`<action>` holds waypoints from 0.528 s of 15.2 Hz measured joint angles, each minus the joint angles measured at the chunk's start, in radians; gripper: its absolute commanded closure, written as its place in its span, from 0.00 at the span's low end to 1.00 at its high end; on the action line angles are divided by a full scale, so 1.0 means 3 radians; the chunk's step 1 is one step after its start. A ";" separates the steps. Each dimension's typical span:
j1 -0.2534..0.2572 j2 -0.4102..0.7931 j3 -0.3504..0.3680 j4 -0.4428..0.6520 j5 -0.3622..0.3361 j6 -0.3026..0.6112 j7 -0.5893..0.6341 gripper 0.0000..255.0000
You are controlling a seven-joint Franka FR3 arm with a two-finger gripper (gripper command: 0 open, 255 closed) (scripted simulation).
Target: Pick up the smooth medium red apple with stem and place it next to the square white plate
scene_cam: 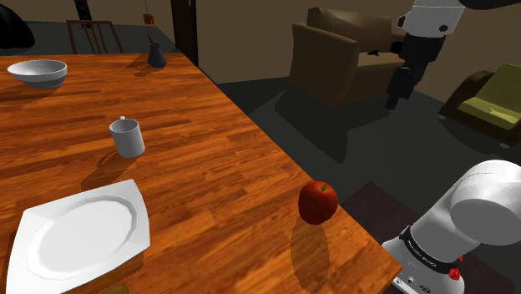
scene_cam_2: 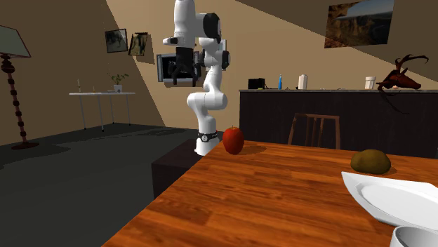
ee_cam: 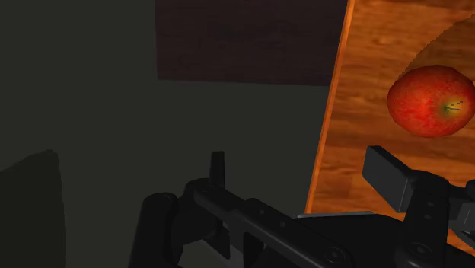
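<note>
A red apple point(scene_cam: 318, 201) with a short stem stands on the wooden table point(scene_cam: 209, 159), close to the edge nearest the stand. The square white plate point(scene_cam: 79, 234) lies further along the table, toward the shoulder view's lower left. My black gripper point(scene_cam: 394, 94) hangs high in the air beyond the table's edge, over the dark floor, well apart from the apple. In the wrist view the apple point(ee_cam: 430, 100) lies off to one side of the gripper point(ee_cam: 301, 173), whose fingers point(ee_cam: 388, 173) stand apart with nothing between them. The second exterior view shows the apple point(scene_cam_2: 234, 139) below the gripper point(scene_cam_2: 177, 70).
A white mug point(scene_cam: 127, 137), a white bowl point(scene_cam: 37, 73) and a dark jug point(scene_cam: 155, 56) stand further back on the table. A brown roundish thing point(scene_cam_2: 370, 161) lies by the plate point(scene_cam_2: 393, 196). An armchair point(scene_cam: 334, 54) and a yellow-green seat point(scene_cam: 493, 100) stand on the floor.
</note>
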 measured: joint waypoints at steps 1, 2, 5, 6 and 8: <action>0.0000 0.0000 0.0000 0.0000 0.0000 0.0000 0.0000 0.00; 0.0014 0.0003 0.0031 -0.0028 0.0032 0.0031 0.0036 0.00; 0.0085 -0.0074 0.0173 -0.0219 0.0183 0.0154 0.0197 0.00; 0.0114 -0.0086 0.0230 -0.0271 0.0244 0.0199 0.0260 0.00; 0.0171 -0.0116 0.0340 -0.0389 0.0359 0.0302 0.0376 0.00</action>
